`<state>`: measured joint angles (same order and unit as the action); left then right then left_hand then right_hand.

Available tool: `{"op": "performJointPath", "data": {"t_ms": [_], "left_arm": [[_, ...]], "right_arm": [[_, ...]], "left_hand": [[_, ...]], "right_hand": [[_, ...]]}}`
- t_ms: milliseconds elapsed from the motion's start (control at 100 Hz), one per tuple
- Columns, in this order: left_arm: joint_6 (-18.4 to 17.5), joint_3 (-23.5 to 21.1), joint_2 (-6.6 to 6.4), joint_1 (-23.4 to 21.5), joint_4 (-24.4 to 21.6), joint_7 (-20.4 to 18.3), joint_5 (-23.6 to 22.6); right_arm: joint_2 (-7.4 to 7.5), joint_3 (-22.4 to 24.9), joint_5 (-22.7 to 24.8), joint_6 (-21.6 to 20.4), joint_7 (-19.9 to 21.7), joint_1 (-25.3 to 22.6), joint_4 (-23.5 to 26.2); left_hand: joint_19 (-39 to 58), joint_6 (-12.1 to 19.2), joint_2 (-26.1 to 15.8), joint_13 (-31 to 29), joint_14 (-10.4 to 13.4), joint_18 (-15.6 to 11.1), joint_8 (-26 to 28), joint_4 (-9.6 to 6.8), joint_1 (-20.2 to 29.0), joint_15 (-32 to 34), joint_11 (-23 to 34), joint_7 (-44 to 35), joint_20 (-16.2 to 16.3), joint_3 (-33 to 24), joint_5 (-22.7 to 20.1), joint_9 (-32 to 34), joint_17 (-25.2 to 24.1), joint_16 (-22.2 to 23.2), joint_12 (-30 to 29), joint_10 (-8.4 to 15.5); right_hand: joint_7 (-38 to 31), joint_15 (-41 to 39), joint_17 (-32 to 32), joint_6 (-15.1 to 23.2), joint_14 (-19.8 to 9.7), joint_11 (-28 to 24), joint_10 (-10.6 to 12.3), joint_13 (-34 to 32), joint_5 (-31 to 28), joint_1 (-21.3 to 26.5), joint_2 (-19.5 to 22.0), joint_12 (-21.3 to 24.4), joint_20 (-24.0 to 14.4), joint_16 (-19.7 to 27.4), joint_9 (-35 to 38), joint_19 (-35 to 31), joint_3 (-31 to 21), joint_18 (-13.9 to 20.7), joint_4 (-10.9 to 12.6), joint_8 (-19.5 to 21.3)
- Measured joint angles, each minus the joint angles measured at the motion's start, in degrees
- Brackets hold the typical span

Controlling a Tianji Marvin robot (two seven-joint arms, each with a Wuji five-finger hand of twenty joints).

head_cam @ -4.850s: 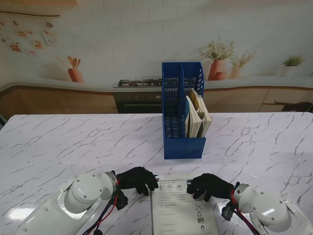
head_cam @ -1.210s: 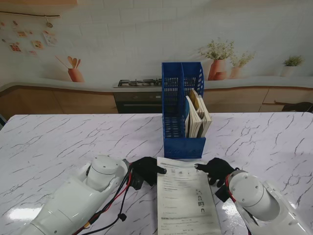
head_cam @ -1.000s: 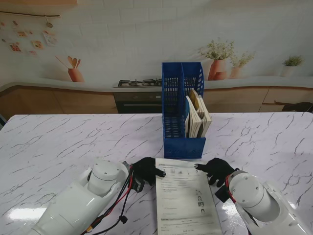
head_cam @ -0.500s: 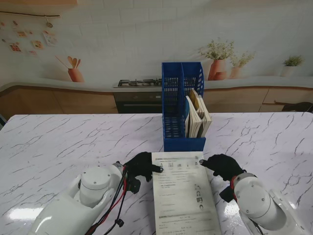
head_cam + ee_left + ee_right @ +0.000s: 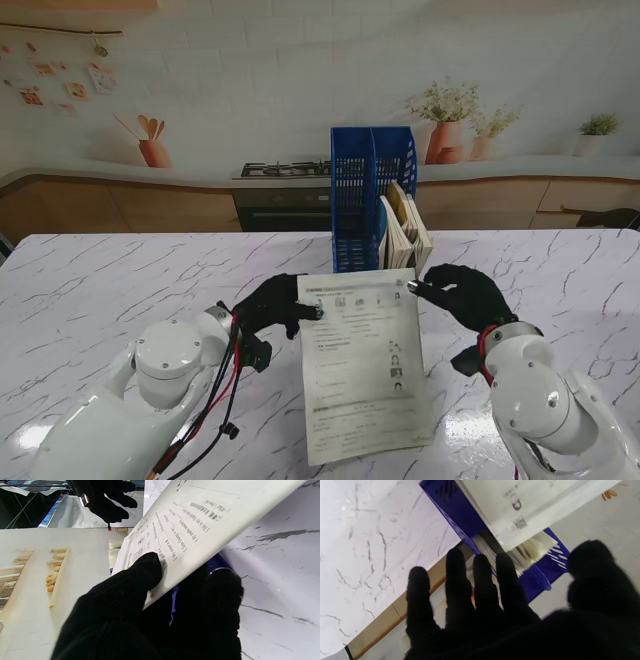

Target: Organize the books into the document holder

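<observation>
Your booklet [image 5: 362,365] now lifted off table [image 5: 120,290], far edge raised toward holder [image 5: 372,200]; left hand [image 5: 272,306] pinching it, right hand [image 5: 465,296] moved farther out.

White marble table [image 5: 120,280] with grey veins fills the front. Behind it there's a kitchen backdrop: a stove [image 5: 285,170] on the counter, an orange pot of utensils [image 5: 153,150] to the left, and potted plants [image 5: 447,125] on the right, possibly just printed.

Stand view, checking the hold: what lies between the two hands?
The white booklet, its far edge spanning left hand to right hand.
</observation>
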<state>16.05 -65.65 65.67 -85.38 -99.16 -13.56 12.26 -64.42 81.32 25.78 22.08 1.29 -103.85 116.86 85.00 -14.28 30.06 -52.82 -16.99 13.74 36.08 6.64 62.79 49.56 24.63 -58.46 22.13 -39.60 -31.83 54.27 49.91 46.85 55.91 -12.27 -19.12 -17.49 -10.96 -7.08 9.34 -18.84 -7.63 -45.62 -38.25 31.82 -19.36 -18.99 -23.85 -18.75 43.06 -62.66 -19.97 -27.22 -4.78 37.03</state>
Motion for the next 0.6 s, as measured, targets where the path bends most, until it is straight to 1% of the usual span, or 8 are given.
{"op": "performJointPath", "data": {"t_ms": [100,200,230,270,330,460,490,600], "left_arm": [[-0.05,-1.10,-0.18,0.13,-1.05,-0.47,-0.24],[-0.04,-1.66,-0.49,0.40,-2.39,-0.46,-1.69],[-0.04,-1.83,-0.55,0.46,-2.78,-0.46,-2.09],[-0.04,-2.06,-0.64,0.54,-3.31,-0.46,-2.41],[-0.05,-2.34,-0.75,0.70,-3.99,-0.46,-2.76],[-0.22,-2.89,-0.92,1.13,-5.13,-0.74,-3.56],[-0.22,-3.07,-1.00,1.26,-5.42,-1.08,-3.80],[-0.17,-3.55,-1.37,1.87,-6.35,-2.30,-4.46]], "right_arm": [[-0.01,0.26,0.68,0.31,-0.06,0.84,1.79],[0.00,0.77,0.18,0.35,1.06,2.12,2.79],[0.00,0.76,-0.18,0.31,1.12,2.60,2.91],[0.01,0.67,-0.42,0.13,1.12,3.31,2.97],[0.04,0.45,-0.46,-0.37,1.08,4.40,3.01],[0.04,-0.04,-0.14,-1.92,0.82,6.50,3.01],[0.04,-0.12,0.01,-2.21,0.84,7.08,2.99],[0.10,-0.11,0.56,-3.06,1.41,9.11,2.96]], "left_hand": [[0.00,0.01,0.00,0.01,-0.03,0.01,0.12,0.01,0.00,0.00,0.00,0.04,0.06,0.00,-0.01,0.02,-0.02,0.09,0.33,0.00],[0.01,0.01,0.00,0.01,-0.05,0.03,0.62,0.00,0.00,0.00,0.01,0.22,0.07,0.00,-0.02,0.65,-0.02,0.18,0.45,0.07],[0.02,0.01,0.00,0.01,-0.12,0.06,0.66,0.00,0.00,0.00,0.01,0.33,0.08,0.00,-0.12,0.65,-0.02,0.51,0.45,0.07],[0.02,0.01,0.01,0.01,-0.22,0.16,0.67,0.01,0.00,0.00,0.01,0.35,0.08,0.00,-0.25,0.65,-0.02,0.68,0.57,0.07],[0.02,0.01,0.01,0.01,-0.40,0.38,0.70,0.01,0.00,0.00,0.01,0.36,0.10,0.00,-0.35,0.65,-0.03,1.02,0.91,0.08],[0.40,0.02,0.01,0.01,-0.46,0.44,1.32,0.02,0.00,0.00,0.01,0.37,0.58,0.00,-0.43,0.65,-0.11,1.09,1.10,0.12],[0.49,0.02,0.01,0.01,-0.47,0.44,1.33,0.02,0.00,0.00,0.01,0.38,0.62,0.00,-0.43,0.64,-0.13,1.09,1.18,0.13],[0.51,0.02,0.01,0.01,-0.51,0.47,1.47,0.03,0.00,0.00,0.01,0.54,0.74,0.00,-0.46,0.65,-0.16,1.55,1.67,0.17]], "right_hand": [[-0.01,1.45,1.11,0.01,-0.11,1.57,0.36,0.25,0.00,-0.08,-0.55,-0.35,-0.32,-0.39,0.00,1.58,-0.29,-0.03,0.00,0.00],[-0.01,1.49,2.01,0.02,-1.14,2.18,0.50,0.26,0.00,-0.11,-1.83,-0.39,-1.03,-0.63,0.00,2.73,-0.75,-0.07,0.00,0.00],[-0.01,1.57,2.25,0.02,-1.23,2.30,0.78,0.26,0.00,-0.12,-1.88,-0.42,-1.39,-0.65,0.00,3.00,-1.04,-0.08,0.00,0.00],[0.00,2.30,2.52,0.17,-1.32,2.90,0.94,0.38,0.00,-1.49,-2.56,-0.65,-2.32,-0.73,0.00,4.37,-2.36,-0.13,0.00,0.00],[-0.01,2.42,3.08,0.71,-1.34,2.90,1.07,0.38,0.00,-1.58,-2.56,-1.08,-2.83,-0.76,0.00,5.21,-3.30,-0.14,0.00,0.00],[0.00,2.99,4.28,1.45,-2.57,2.91,2.11,0.81,0.00,-2.25,-3.18,-1.12,-2.88,-0.77,0.00,7.27,-3.68,-0.16,0.00,0.00],[-0.01,3.12,4.54,1.47,-2.65,2.91,2.17,1.90,0.00,-2.26,-3.18,-1.12,-2.88,-0.78,0.00,7.77,-3.70,-0.17,0.00,0.00],[-0.01,3.71,5.36,2.19,-2.77,3.00,2.90,1.97,0.00,-2.26,-3.25,-1.12,-2.88,-0.78,0.00,9.23,-3.71,-0.17,0.00,0.00]]}}
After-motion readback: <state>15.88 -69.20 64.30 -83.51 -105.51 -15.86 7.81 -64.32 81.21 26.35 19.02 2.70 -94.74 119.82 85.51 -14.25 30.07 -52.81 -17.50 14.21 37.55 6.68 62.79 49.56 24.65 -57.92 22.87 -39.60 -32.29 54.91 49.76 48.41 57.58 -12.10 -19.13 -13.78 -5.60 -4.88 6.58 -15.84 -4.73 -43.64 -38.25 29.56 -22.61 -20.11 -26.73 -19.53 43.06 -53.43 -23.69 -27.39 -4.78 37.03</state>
